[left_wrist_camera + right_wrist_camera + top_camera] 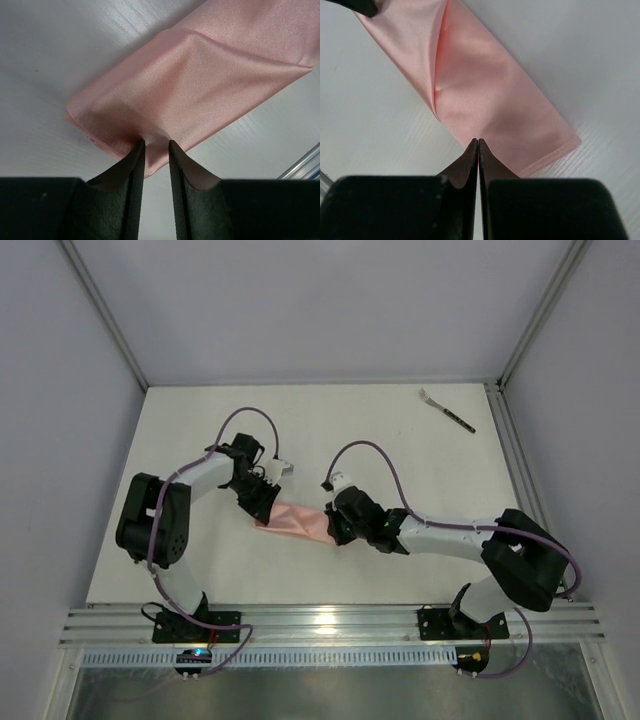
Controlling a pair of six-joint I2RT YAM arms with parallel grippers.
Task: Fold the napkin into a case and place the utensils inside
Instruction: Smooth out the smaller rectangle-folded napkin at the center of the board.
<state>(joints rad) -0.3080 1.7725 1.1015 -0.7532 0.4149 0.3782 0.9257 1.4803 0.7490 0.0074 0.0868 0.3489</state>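
Napkin [295,520] lies mid-table [380,420], already folded into a narrow oblong pink packet, lying flat and slanting from upper left to lower right in top view. It sits between the two grippers.

L gripper [156,142] is at the packet's left end. Jaws are nearly closed w/ a slim gap. Tips are down on the cloth's edge near a corner, and the fabric puckers a bit right between them, so it looks pinched. Stacked layers show at that end in the left wrist cam.

R gripper [478,141] is at the opposite end. Jaws are fully closed, tips pressed together and touching the packet's long edge near its end. Can't tell if any cloth is caught. A diagonal crease runs along the packet in the right wrist cam.

Fork [447,410] lies in the far right corner of the table, prongs toward the back, handle angled to the right, well apart from napkin and both arms.
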